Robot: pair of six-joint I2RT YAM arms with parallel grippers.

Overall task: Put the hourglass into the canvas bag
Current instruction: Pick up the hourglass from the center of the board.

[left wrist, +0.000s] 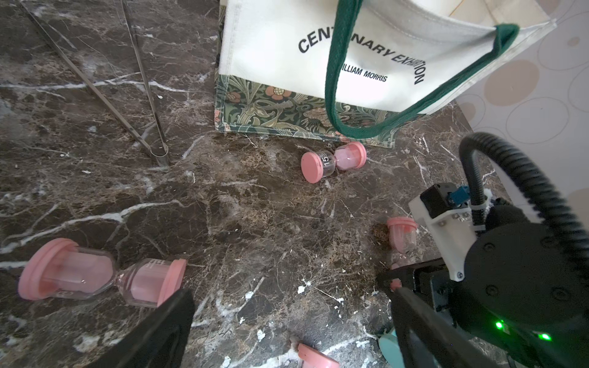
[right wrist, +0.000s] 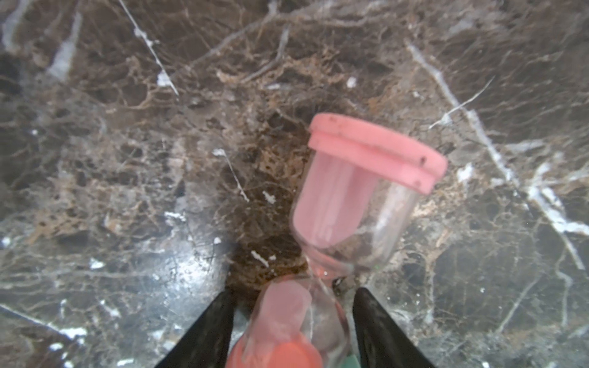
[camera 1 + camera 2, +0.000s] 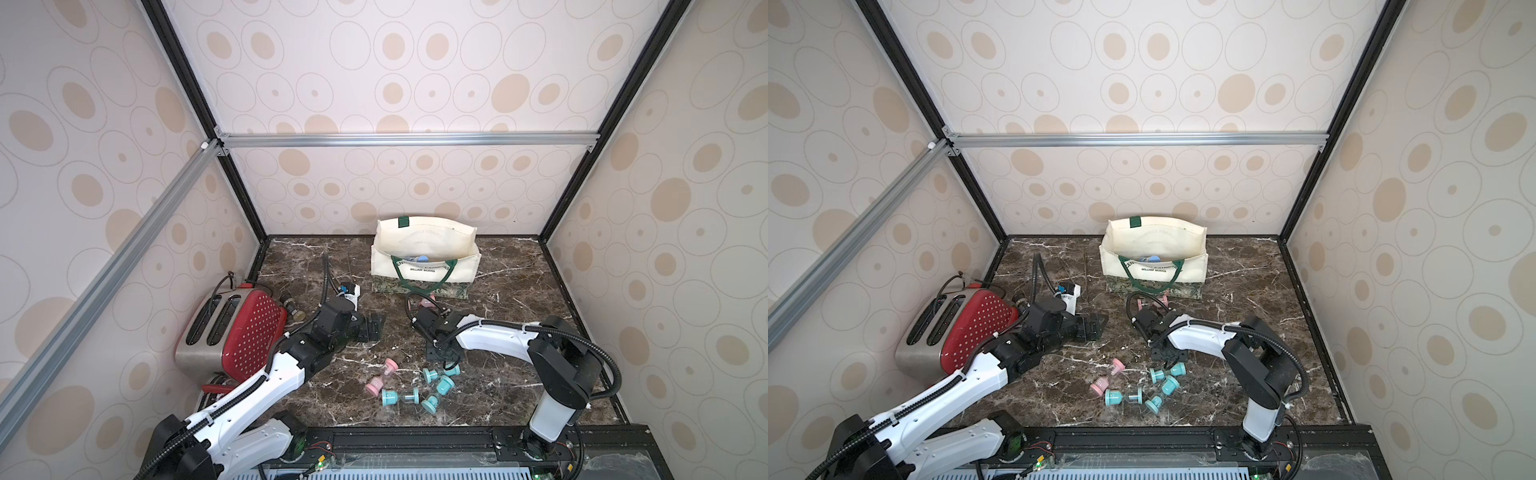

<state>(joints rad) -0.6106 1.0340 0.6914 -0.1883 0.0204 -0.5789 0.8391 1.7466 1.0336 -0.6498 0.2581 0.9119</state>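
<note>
1. Wide apart and empty, the left jaws hover over the desk (image 3: 519, 291), just right of a red toaster (image 3: 245, 332) at the desk's left edge. In the left wrist view a spare pink hourglass (image 1: 98, 274) lies on its side just beside one finger (image 1: 165, 328).
2. Metal tongs (image 1: 149, 127) lie flat farther back, left of the bag.
3. A loose pink hourglass (image 3: 390, 366) lies on its side toward the front, left of a cluster of teal hourglasses (image 3: 444, 384).
4. The canvas bag (image 3: 384, 262) stands upright and open-mouthed at the back of the desk, against the rear wall. One green handle (image 1: 331, 95) droops over its printed front, and something blue (image 3: 423, 258) shows inside.
5. A pink hourglass marked 15 (image 1: 333, 161) lies on its side just in front of the bag's floral base.
6. The right jaws sit low over the desk between the bag and the teal cluster, one on each side of the task's pink hourglass (image 2: 334, 197). It lies on the desk, outside the bag. A thin gap shows beside one finger (image 2: 207, 334), so the jaws are parted, not clamped on it.
</note>
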